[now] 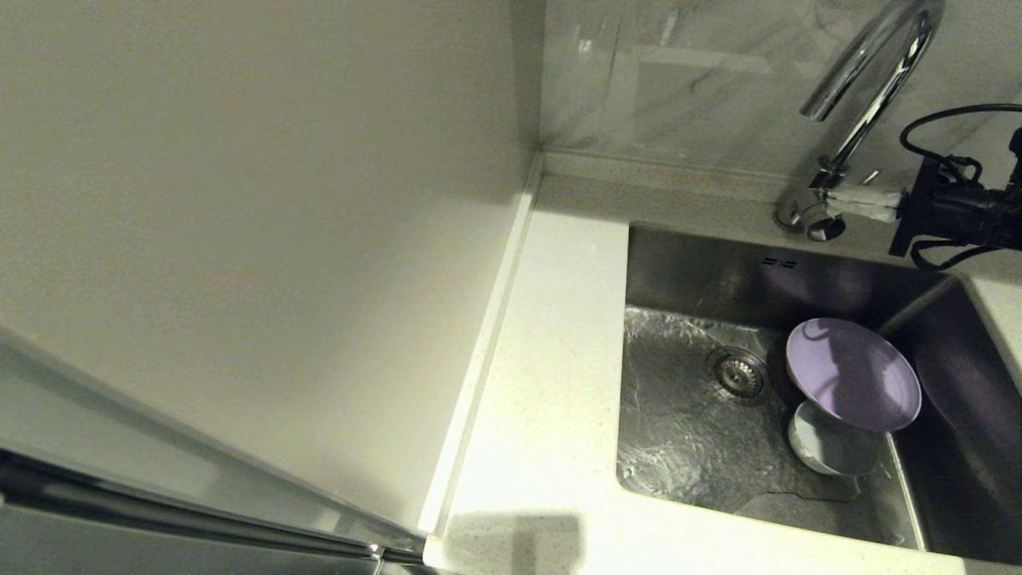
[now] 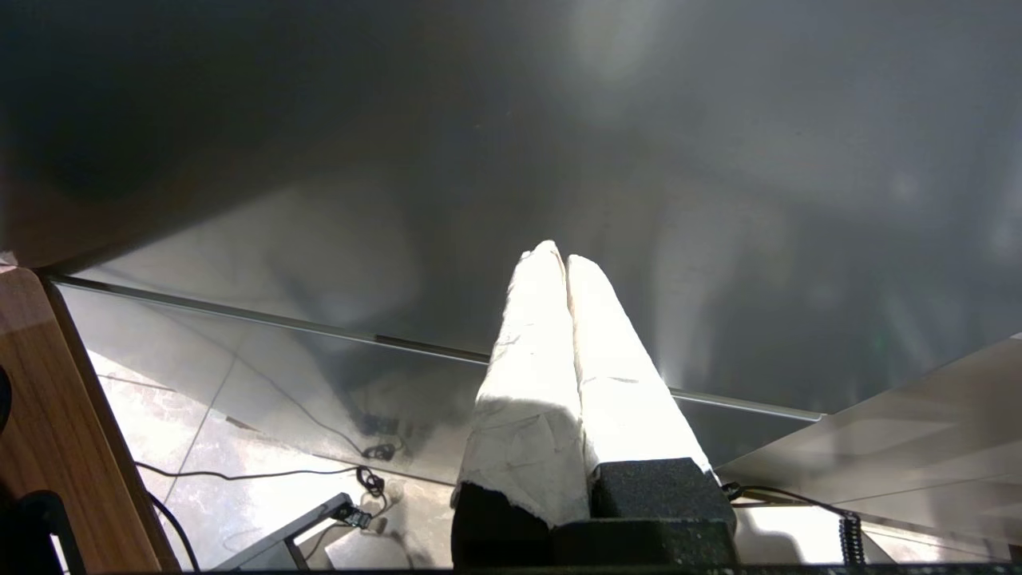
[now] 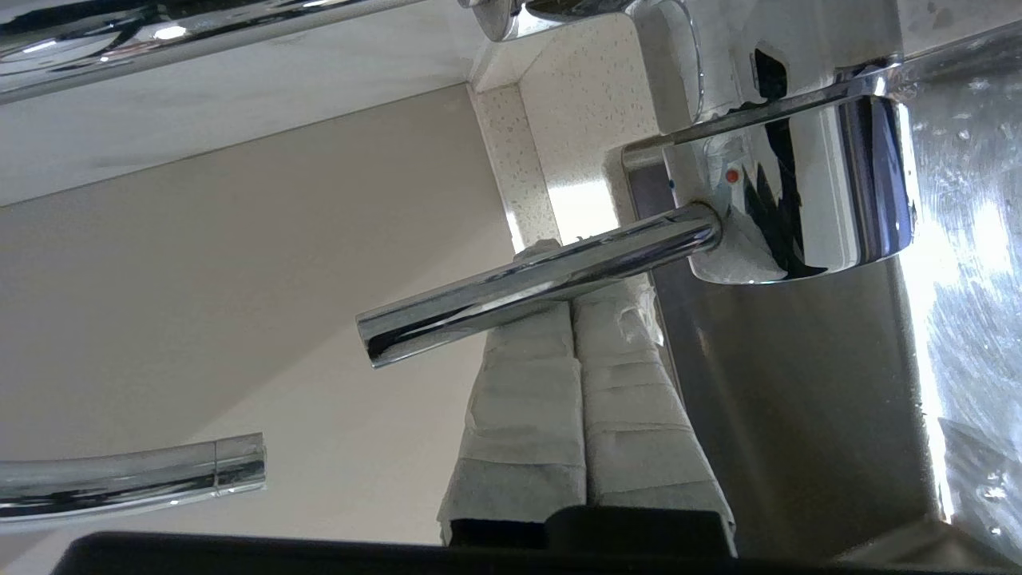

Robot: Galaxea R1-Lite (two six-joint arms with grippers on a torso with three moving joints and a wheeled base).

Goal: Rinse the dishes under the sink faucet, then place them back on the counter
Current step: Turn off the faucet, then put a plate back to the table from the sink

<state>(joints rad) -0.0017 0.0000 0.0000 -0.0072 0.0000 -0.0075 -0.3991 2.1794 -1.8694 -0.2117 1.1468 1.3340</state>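
Faucet (image 1: pixel 866 88) lever (image 3: pixel 535 283), right fingers (image 3: pixel 559 319) closed, touching

We see the faucet (image 1: pixel 866 80) as mirror-bright chrome, the sink (image 1: pixel 703 447) as brushed steel, wet and glistening, the counter (image 1: pixel 551 359) as smooth speckled stone, the plate (image 1: pixel 853 374) as matt lilac plastic.
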